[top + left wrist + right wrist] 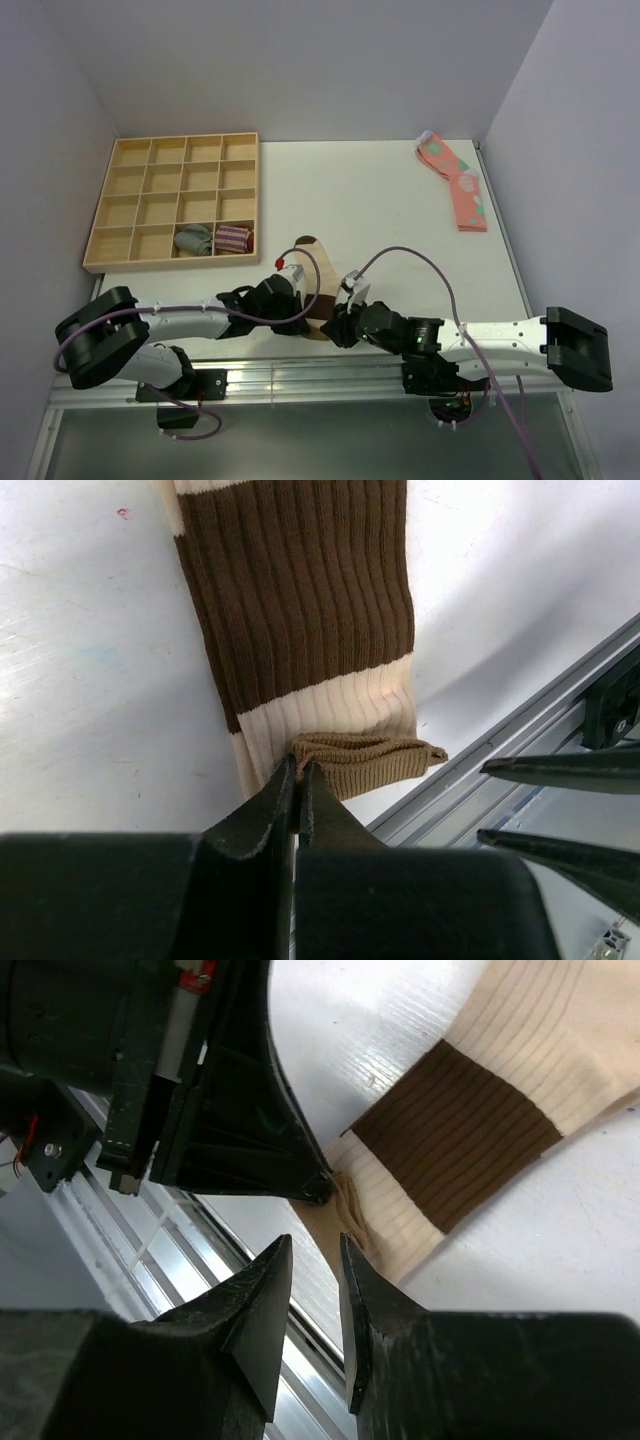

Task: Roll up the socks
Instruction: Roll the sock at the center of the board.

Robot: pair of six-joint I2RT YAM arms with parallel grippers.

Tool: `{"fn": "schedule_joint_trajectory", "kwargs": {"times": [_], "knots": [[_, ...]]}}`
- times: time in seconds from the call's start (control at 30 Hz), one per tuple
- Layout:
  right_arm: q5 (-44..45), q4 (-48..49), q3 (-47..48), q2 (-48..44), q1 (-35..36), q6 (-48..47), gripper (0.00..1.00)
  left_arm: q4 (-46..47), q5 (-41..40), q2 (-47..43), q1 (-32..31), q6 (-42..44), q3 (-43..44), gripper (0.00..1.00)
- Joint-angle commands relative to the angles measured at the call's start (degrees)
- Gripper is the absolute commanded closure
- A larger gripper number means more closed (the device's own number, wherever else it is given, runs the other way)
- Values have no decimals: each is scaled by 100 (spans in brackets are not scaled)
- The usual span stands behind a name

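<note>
Roll begins: left gripper [298, 775] clamps beige brown-banded ribbed socks [300, 600] at the cuff; my right gripper [315, 1250] (slightly parted, empty) should close just ahead

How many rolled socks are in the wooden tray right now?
2. A grey rolled sock lies in the near row's third compartment from the left, and a purple-striped rolled sock in the compartment to its right. No others show in the wooden tray.

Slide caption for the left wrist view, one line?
Left end effector shut on the folded cuff of the socks at the table edge; right end effector open beside it.
</note>
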Motion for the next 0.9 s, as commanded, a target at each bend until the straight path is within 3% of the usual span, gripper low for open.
{"fn": "schedule_joint_trajectory", "kwargs": {"times": [0.0, 0.87], "knots": [[502, 660, 57, 179, 182, -273, 67, -375, 219, 152, 23, 207, 202, 100], [757, 1425, -57, 1770, 455, -150, 68, -577, 307, 460, 40, 190, 484, 99]]}}
